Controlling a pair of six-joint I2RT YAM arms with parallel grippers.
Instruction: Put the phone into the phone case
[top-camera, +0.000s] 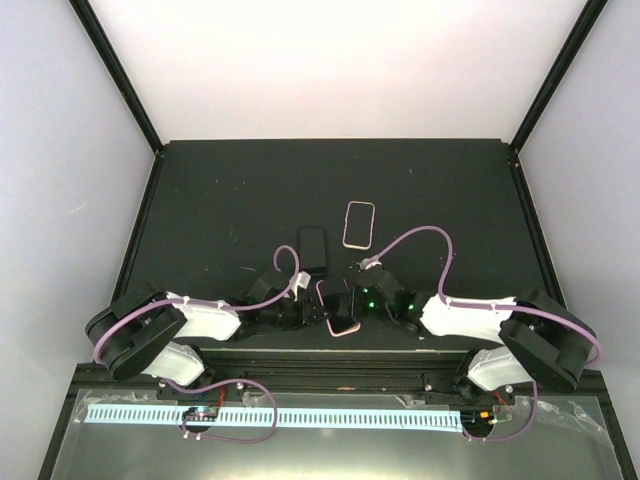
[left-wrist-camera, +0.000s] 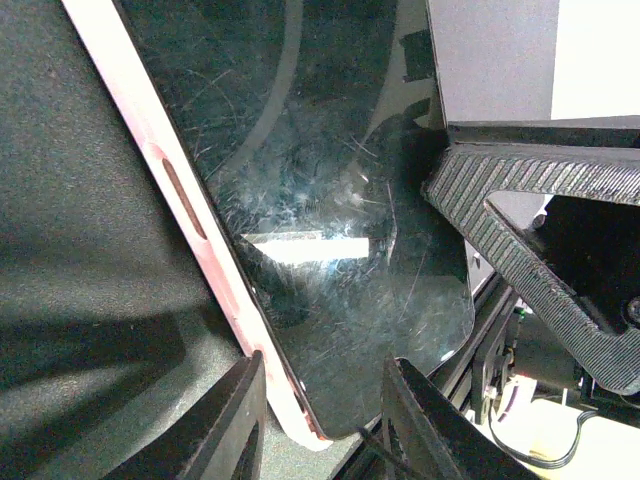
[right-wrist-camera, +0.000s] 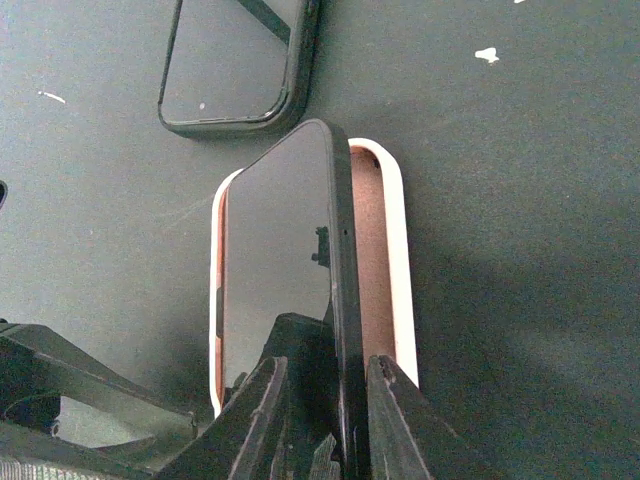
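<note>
clamped right gripper (right-wrist-camera: 328, 378) on phone (right-wrist-camera: 280, 230), tilted edge-up in pink case (right-wrist-camera: 378, 260); pinched its corner with left gripper (left-wrist-camera: 322, 378), by near edge of table (top-camera: 220, 200).

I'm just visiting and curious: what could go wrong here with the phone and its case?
The phone sits tilted in the case, one long edge raised; pressing could jam it or pop it out. The left gripper pinches only a case corner, so the case may twist.
</note>
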